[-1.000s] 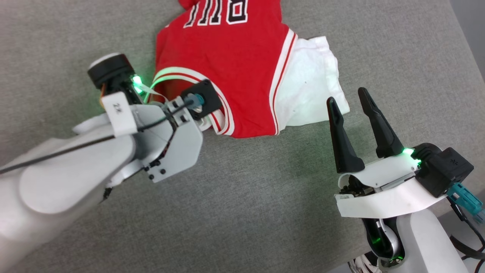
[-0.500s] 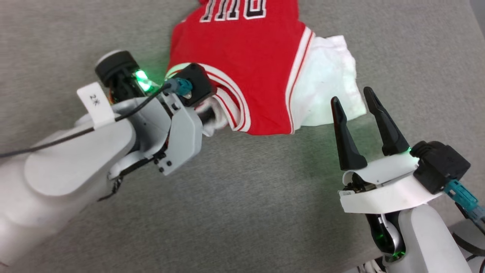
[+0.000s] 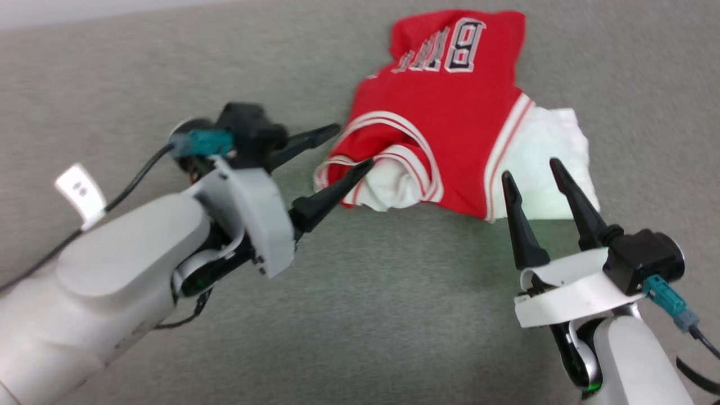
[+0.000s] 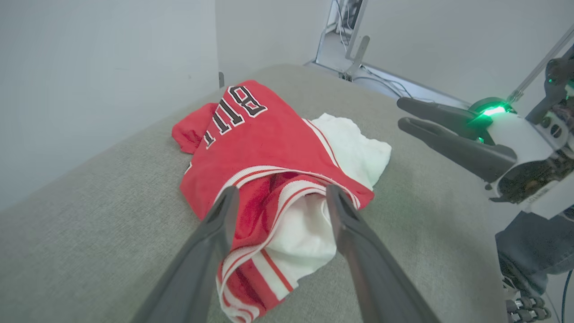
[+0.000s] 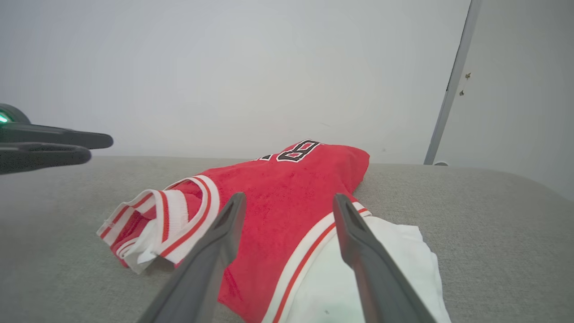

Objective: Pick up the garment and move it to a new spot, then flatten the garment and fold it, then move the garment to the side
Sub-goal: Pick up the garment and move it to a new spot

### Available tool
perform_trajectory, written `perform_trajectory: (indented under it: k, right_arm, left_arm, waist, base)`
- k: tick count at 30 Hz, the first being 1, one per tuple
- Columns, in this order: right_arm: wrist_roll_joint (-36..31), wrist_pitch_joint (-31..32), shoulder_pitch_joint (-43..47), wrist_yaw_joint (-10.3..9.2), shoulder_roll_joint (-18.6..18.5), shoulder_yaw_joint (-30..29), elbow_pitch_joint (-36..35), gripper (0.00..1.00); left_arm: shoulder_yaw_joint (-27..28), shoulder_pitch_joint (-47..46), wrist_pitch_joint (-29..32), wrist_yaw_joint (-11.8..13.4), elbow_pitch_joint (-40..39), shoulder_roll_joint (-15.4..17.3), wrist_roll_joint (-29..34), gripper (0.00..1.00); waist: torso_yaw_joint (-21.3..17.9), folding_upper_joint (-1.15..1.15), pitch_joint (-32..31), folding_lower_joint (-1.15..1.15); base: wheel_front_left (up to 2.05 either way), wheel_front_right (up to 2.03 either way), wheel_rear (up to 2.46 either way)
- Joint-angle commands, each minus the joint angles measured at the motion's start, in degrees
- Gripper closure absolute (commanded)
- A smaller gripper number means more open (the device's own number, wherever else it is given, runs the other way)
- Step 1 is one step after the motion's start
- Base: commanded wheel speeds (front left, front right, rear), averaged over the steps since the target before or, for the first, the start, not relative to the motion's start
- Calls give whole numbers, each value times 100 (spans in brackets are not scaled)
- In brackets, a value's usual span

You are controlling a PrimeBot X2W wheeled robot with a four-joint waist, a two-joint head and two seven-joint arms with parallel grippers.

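The garment [image 3: 450,112], a red jersey with white sleeves, striped trim and block lettering, lies crumpled on the grey table [image 3: 365,315]. It also shows in the left wrist view [image 4: 264,143] and the right wrist view [image 5: 278,188]. My left gripper [image 3: 351,147] is open just left of the striped collar, its fingers apart with nothing between them; in its own view [image 4: 280,193] they point over the collar. My right gripper [image 3: 531,169] stands open at the near right of the garment, by the white sleeve [image 3: 554,152]. Its own view [image 5: 289,199] shows the fingers spread above the jersey's hem.
The grey fabric table runs to a pale wall [image 5: 224,67] behind. In the left wrist view, cables and a stand [image 4: 354,58] are on the floor past the table's far end. A door frame [image 5: 448,89] stands at the right.
My left gripper has opened and let go of the garment's collar, then risen. The head camera has shifted, so the jersey sits further right and lower in the picture.
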Motion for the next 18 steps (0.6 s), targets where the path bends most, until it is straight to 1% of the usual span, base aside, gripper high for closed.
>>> perform_trajectory:
  k: [1,4,6,8,9,10,13,16,18]
  right_arm:
    - [-99,-7,140,-8,-2,-67,76,0]
    - [-190,-7,222,-8,-3,-158,187,0]
    - [-273,-6,278,-8,-3,-235,253,0]
    - [-369,-7,345,-8,0,-307,311,0]
    - [-414,-7,376,-8,0,-348,329,0]
    - [-414,-7,376,-8,0,-348,329,0]
    - [-536,-7,486,-8,-1,-499,389,0]
    - [-627,-7,593,-8,-41,-608,424,0]
    - [-633,-7,660,-8,-97,-681,425,0]
  left_arm:
    - [-4,247,-298,5,149,57,-135,0]
    - [5,629,-731,2,570,38,-352,0]
    - [123,918,-875,3,878,-5,-487,0]
    - [355,1238,-922,3,1181,-59,-519,0]
    - [652,1393,-933,3,1280,-122,-470,0]
    - [652,1393,-933,3,1280,-122,-470,0]
    - [1474,2103,-921,3,1490,-326,-159,0]
    - [2262,2714,-923,3,1591,-468,325,0]
    - [2748,3162,-923,2,1571,-634,580,0]
  waist:
    - [672,0,-636,0]
    - [849,0,-786,0]
    - [965,0,-871,0]
    - [1075,0,-946,0]
    - [1136,0,-972,0]
    - [1136,0,-972,0]
    - [1325,0,-1054,0]
    - [1492,0,-1145,0]
    - [1590,0,-1193,0]
  base:
    - [0,0,0]
    - [0,0,0]
    - [0,0,0]
    - [0,0,0]
    - [0,0,0]
    - [0,0,0]
    - [0,0,0]
    - [0,0,0]
    - [0,0,0]
